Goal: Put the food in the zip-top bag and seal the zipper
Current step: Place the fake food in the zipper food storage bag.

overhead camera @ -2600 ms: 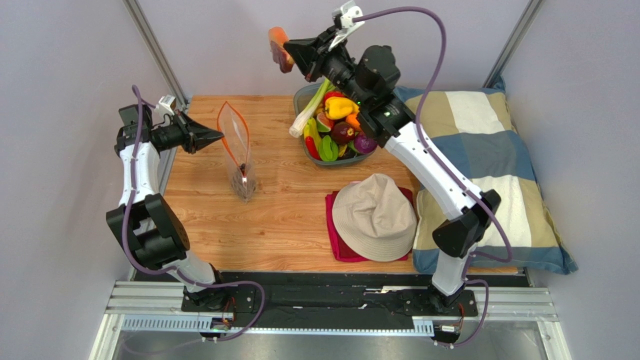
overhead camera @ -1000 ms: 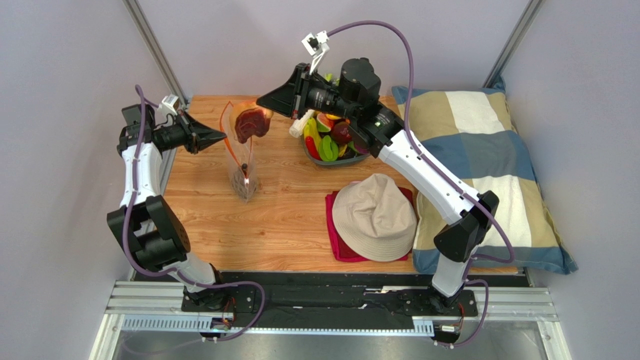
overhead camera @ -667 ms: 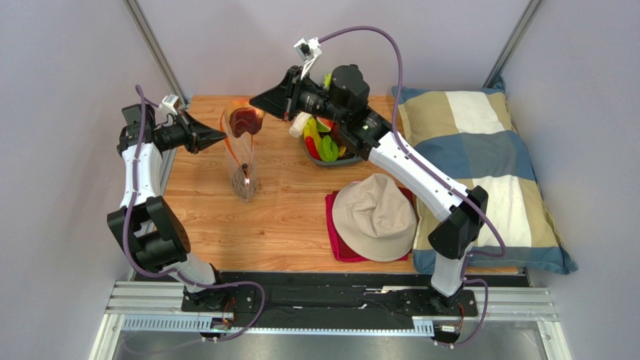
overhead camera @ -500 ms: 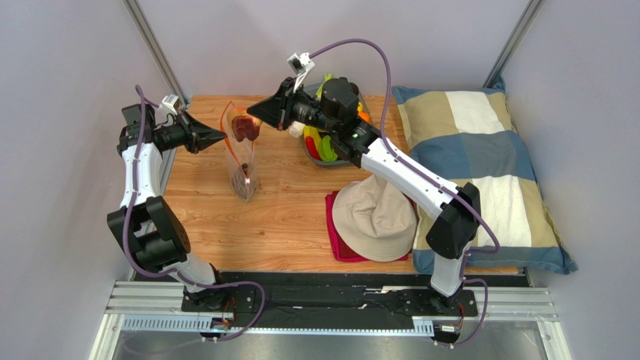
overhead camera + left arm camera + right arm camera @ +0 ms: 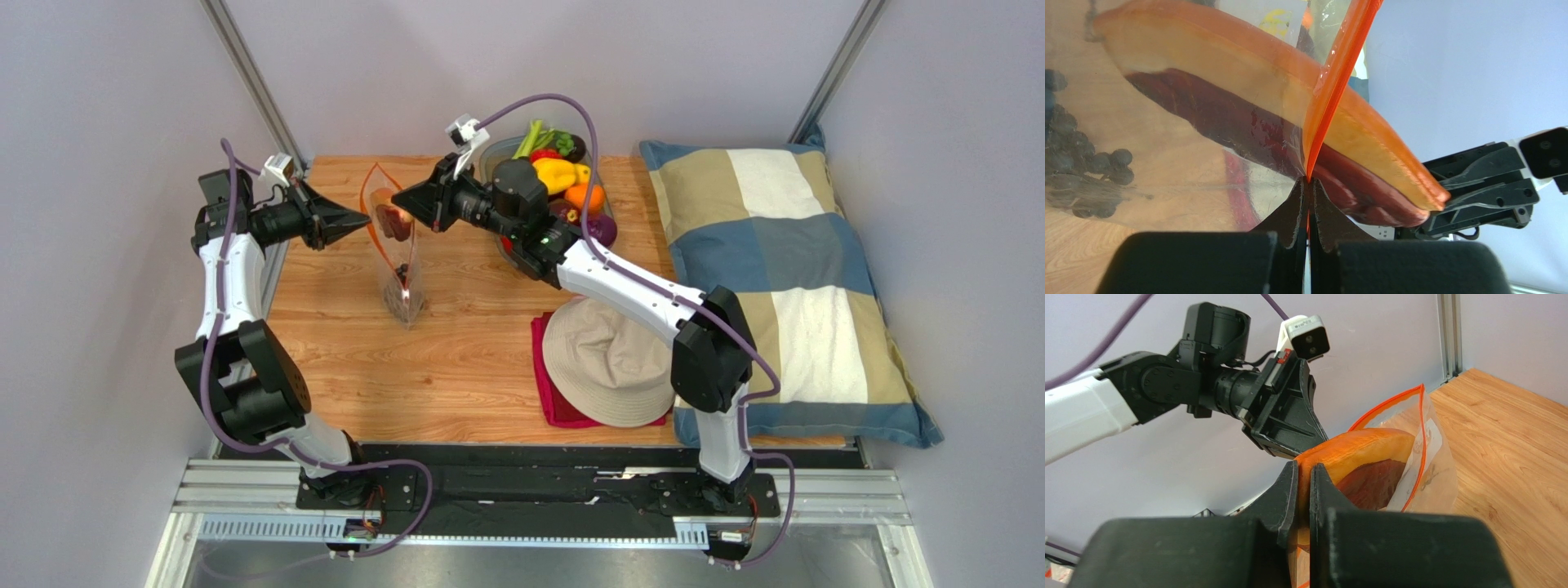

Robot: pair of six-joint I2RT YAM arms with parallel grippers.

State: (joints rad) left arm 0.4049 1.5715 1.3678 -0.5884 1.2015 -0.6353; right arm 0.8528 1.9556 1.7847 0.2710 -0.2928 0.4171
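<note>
Our left fingers (image 5: 1290, 211) are clenched on the orange zipper (image 5: 1338, 73) of the zip-top bag (image 5: 395, 263), which hangs from them with grapes (image 5: 1082, 165) at its bottom. Our right fingers (image 5: 1284, 496) grip an orange-skinned, dark red slice (image 5: 1370, 459) at its open mouth.

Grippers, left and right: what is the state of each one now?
Left gripper: shut on the zipper of the zip-top bag.
Right gripper: shut on a food slice, at the bag's mouth.

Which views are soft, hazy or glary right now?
Left wrist: grapes look hazy through the zip-top bag plastic; left hand soft up close. Right wrist: right hand fills the foreground, soft; bag rim crisp. Top external: even light, no glare.
</note>
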